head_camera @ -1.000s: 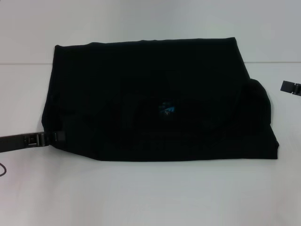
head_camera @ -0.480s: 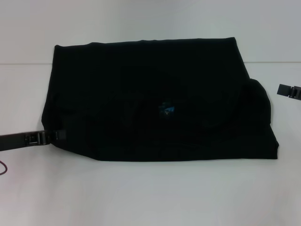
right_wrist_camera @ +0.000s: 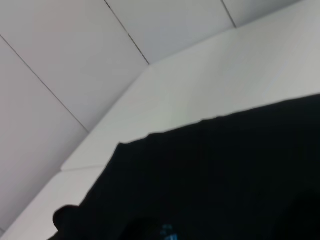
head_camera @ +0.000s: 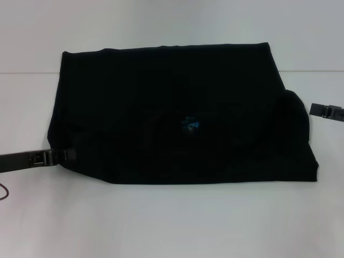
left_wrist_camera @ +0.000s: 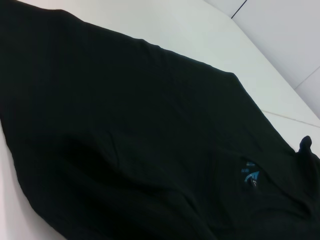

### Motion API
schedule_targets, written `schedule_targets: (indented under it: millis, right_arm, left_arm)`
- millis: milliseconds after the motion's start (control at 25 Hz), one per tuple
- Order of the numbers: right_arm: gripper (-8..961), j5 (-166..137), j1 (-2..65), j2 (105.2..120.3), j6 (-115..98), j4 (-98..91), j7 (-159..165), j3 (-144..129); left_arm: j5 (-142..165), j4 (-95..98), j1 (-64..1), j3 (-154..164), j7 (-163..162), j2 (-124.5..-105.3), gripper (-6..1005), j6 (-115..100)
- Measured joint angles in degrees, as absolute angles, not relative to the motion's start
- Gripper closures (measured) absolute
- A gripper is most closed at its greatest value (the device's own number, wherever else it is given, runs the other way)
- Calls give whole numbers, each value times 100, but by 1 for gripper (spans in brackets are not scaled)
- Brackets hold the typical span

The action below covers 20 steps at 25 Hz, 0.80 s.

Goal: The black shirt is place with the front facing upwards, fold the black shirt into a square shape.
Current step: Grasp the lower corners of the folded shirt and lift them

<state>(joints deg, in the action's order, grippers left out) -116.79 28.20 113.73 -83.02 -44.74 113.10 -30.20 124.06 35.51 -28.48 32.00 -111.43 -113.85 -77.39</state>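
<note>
The black shirt [head_camera: 172, 113] lies folded into a broad, rough rectangle on the white table [head_camera: 172, 220]. Its small blue neck tag [head_camera: 190, 124] shows near the middle. A rounded bulge of fabric sticks out at the right edge. My left gripper [head_camera: 63, 156] rests at the shirt's lower left edge, touching the cloth. My right gripper [head_camera: 314, 110] hovers just off the right edge, a small gap away from the bulge. The left wrist view is filled by the shirt [left_wrist_camera: 150, 140] and shows the tag [left_wrist_camera: 248, 175]. In the right wrist view the shirt [right_wrist_camera: 225, 175] spreads below.
White table surface surrounds the shirt on all sides. A seam in the table [head_camera: 27, 72] runs across behind the shirt's far left. A thin cable [head_camera: 4, 192] loops at the left border below my left arm.
My right gripper has moved left and slightly down toward the shirt's right edge. The left gripper and the shirt have stayed put.
</note>
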Motion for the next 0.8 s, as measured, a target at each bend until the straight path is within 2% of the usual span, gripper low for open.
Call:
schedule_targets:
  millis: [200,800]
  right_arm:
    - [8,-12210,2969,11304,-8152,-4565,11961,-3215]
    - [8,-14387,3808,11277,-8558,-5527,13982,-3263]
  left_arm:
    - [12410,3546,-2848,3193,-11145,-11388,997,-7736]
    - [12439,3542,-2911,3216,-11162,-11404,997,-7734]
